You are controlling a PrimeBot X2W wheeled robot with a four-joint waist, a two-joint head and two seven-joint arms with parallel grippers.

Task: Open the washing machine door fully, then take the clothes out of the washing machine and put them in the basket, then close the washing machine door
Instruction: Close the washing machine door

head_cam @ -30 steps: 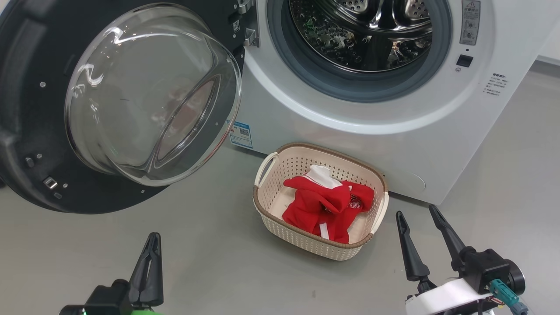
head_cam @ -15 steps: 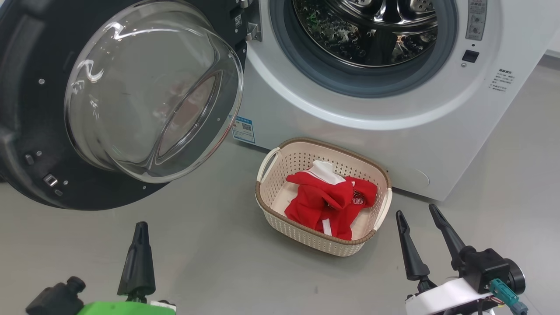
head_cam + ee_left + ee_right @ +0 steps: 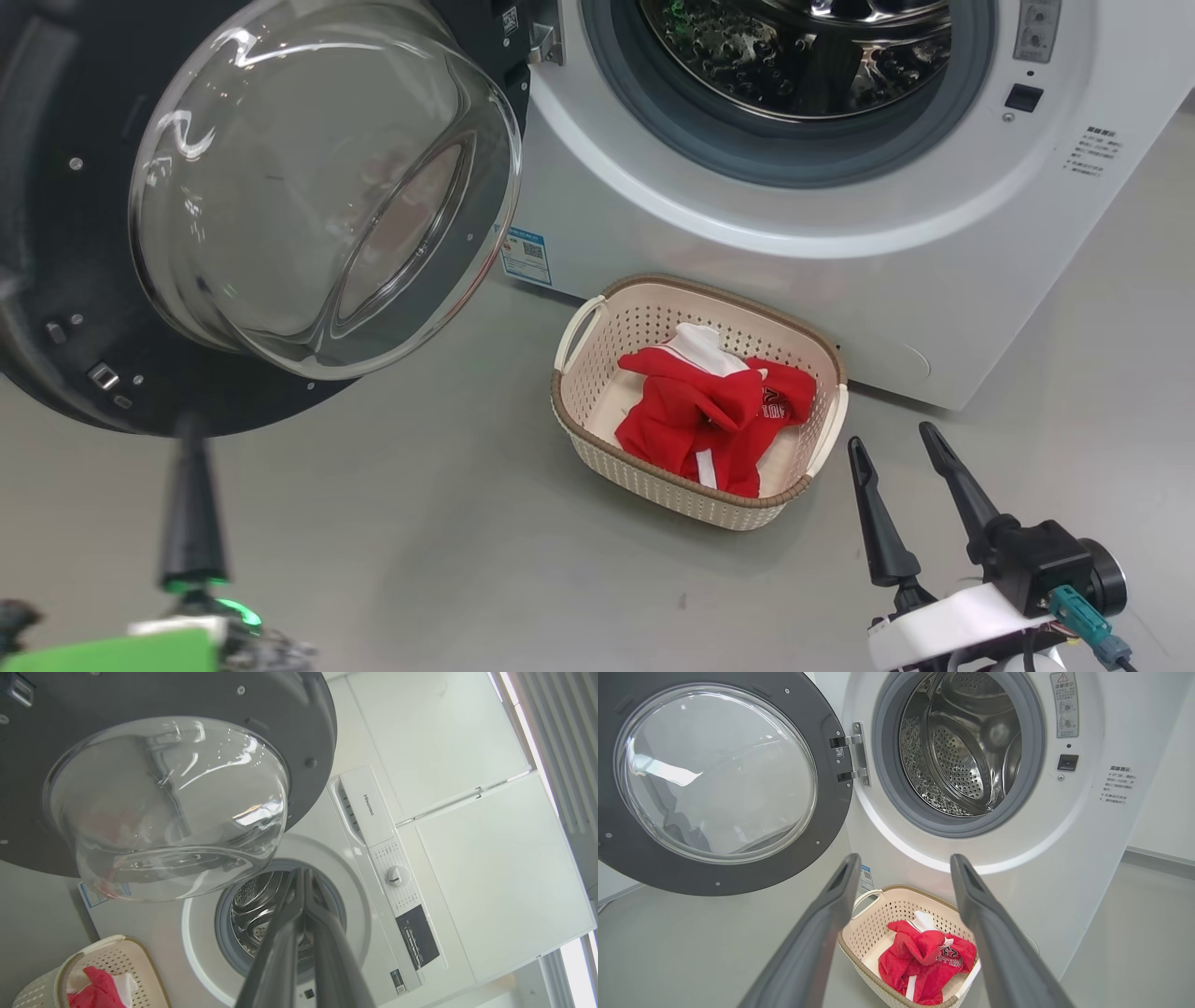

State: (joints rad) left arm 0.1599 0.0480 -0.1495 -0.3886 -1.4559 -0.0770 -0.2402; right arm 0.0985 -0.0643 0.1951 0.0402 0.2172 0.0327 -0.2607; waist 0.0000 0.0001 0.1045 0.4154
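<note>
Clenched and empty, the left gripper (image 3: pixel 190 448) stands at 7 o'clock in the head view, blurred, its tip just under the lower edge of the washing machine door (image 3: pixel 280 205). In the left wrist view its two fingers (image 3: pixel 302 877) press together along their length with nothing between them, and they point at the drum (image 3: pixel 254 914).

At 10 o'clock in the head view the door hangs wide open from the machine's left side, its glass bowl bulging toward 4 o'clock. The right wrist view takes the door (image 3: pixel 714 774) almost face on and brings out the metal hinge (image 3: pixel 854 753) that joins it to the washing machine (image 3: pixel 1087 835).

From 12 to 2 o'clock in the head view, the washing machine (image 3: pixel 747 252) shows a steel drum (image 3: pixel 794 56) holding no fabric, with a blue sticker (image 3: pixel 526 257) low on its front. The left wrist view adds the control panel, with its round dial (image 3: pixel 398 876).

On the floor just in front of the machine sits the basket (image 3: pixel 672 490), its long axis running from about 10 to 4 o'clock, one handle at each end. Inside it the clothes (image 3: pixel 700 411) lie bunched, white collar toward 12 o'clock.

At 5 o'clock the right gripper (image 3: pixel 890 439) is spread wide and holds nothing, its tips just right of the basket and aimed toward 11 to 12 o'clock. In the right wrist view its fingers (image 3: pixel 817 933) frame the basket (image 3: pixel 866 933) and the clothes (image 3: pixel 924 961).
</note>
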